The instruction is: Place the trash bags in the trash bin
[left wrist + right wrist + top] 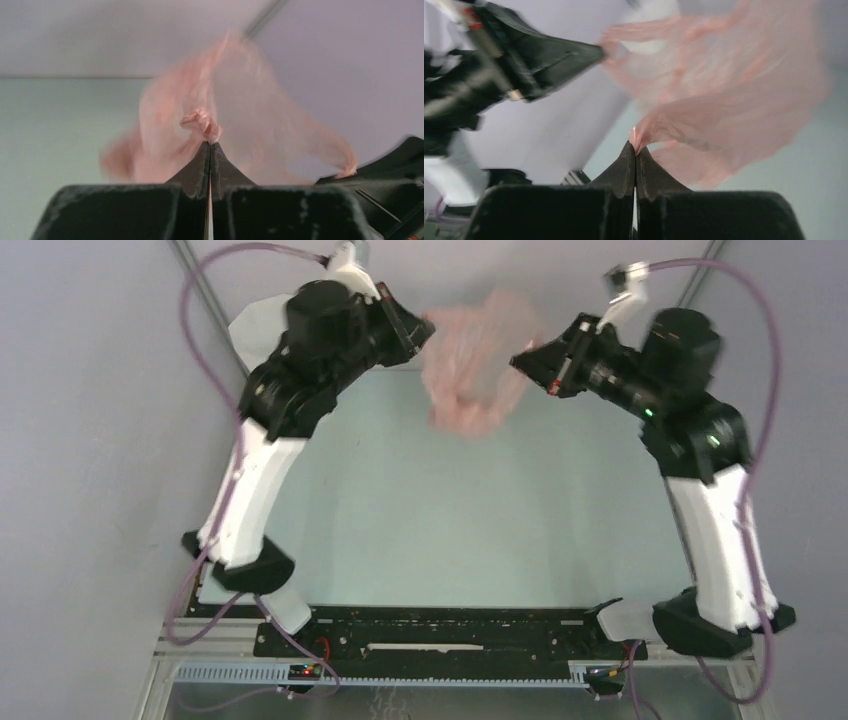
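As you are holding it aloft, the trash bag [475, 370] is hanging by the counter's far edge.
Overhead, left gripper [428, 332] and right gripper [515, 362] are pulling it apart, likely opening its mouth; each wrist view is showing jaws clamped tight on film.

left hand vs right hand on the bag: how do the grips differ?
The left hand pinches a crumpled wad of the bag, which pokes out past its tips. The right hand pinches a thinner, flatter fold. In the top view, the left hand grips the bag's left edge, slightly farther back, and the right hand grips its right edge, slightly nearer. Shared: both are shut on the bag, which spreads between them.
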Robot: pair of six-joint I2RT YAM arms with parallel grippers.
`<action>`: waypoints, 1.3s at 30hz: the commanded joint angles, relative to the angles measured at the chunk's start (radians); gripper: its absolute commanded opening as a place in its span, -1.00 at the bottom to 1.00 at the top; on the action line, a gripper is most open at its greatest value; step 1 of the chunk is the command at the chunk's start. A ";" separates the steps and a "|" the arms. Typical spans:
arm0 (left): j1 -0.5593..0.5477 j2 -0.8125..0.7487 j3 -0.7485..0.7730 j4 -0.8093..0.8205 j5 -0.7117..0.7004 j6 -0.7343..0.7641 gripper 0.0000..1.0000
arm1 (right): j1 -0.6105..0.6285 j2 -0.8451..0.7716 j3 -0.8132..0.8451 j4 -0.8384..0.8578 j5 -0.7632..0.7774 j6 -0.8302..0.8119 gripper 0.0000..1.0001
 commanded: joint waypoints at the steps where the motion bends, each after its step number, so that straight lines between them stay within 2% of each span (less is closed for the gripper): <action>1: -0.200 -0.287 -0.215 0.134 -0.233 0.119 -0.99 | 0.210 -0.176 0.019 0.004 0.234 -0.173 -1.00; 3: -0.163 -0.432 -0.634 0.209 -0.267 -0.028 -0.99 | 0.211 -0.317 -0.303 0.137 0.316 -0.134 -1.00; 4: -0.123 -0.477 -0.827 0.215 -0.227 -0.101 -1.00 | 0.191 -0.371 -0.464 0.174 0.350 -0.089 -1.00; 6: -0.019 -0.501 -1.126 0.145 -0.045 -0.263 -1.00 | 0.134 -0.436 -0.757 0.209 0.315 0.033 -1.00; 7: 0.015 -0.496 -1.251 0.146 0.040 -0.282 -1.00 | 0.116 -0.445 -0.876 0.216 0.271 0.089 -1.00; 9: 0.009 -0.496 -1.376 0.137 0.060 -0.242 -1.00 | 0.135 -0.435 -1.137 0.278 0.190 0.182 -1.00; 11: 0.002 -0.506 -1.377 0.081 0.040 -0.224 -1.00 | 0.226 -0.450 -1.266 0.355 0.226 0.249 -1.00; 13: 0.002 -0.483 -1.242 0.034 0.037 -0.183 -1.00 | 0.317 -0.487 -1.294 0.417 0.308 0.279 -1.00; 16: 0.003 -0.341 -0.891 -0.053 0.036 -0.124 -1.00 | 0.301 -0.497 -1.160 0.388 0.350 0.231 -1.00; 18: -0.001 -0.193 -0.531 -0.115 0.065 -0.083 -1.00 | 0.234 -0.470 -0.978 0.302 0.341 0.155 -1.00; 20: -0.012 -0.038 -0.102 -0.199 0.081 -0.064 -1.00 | 0.176 -0.437 -0.730 0.191 0.316 0.079 -1.00; 22: -0.033 0.080 0.289 -0.249 0.116 -0.047 -0.99 | 0.181 -0.414 -0.455 0.104 0.334 0.014 -1.00; 23: -0.040 0.093 0.380 -0.240 0.105 -0.038 -0.99 | 0.207 -0.410 -0.345 0.085 0.347 -0.022 -1.00; 24: -0.052 0.065 0.369 -0.216 0.078 -0.017 -1.00 | 0.238 -0.415 -0.265 0.090 0.363 -0.057 -1.00; 26: -0.073 -0.095 0.084 -0.120 -0.016 0.042 -1.00 | 0.292 -0.466 -0.255 0.156 0.395 -0.119 -1.00; 27: -0.075 -0.208 -0.147 -0.050 -0.057 0.050 -1.00 | 0.300 -0.506 -0.320 0.200 0.422 -0.140 -1.00; 28: -0.073 -0.313 -0.369 0.007 -0.103 0.025 -1.00 | 0.299 -0.551 -0.410 0.241 0.447 -0.151 -1.00; 30: -0.046 -0.472 -0.767 0.096 -0.104 -0.077 -1.00 | 0.289 -0.617 -0.610 0.255 0.487 -0.112 -1.00; 33: -0.030 -0.586 -1.201 0.149 -0.036 -0.235 -1.00 | 0.260 -0.629 -0.932 0.196 0.351 0.021 -1.00; 36: -0.031 -0.596 -1.442 0.234 0.076 -0.294 -1.00 | 0.258 -0.604 -1.203 0.235 0.171 0.140 -1.00; 39: -0.035 -0.596 -1.448 0.247 0.101 -0.267 -1.00 | 0.251 -0.610 -1.295 0.291 0.131 0.185 -1.00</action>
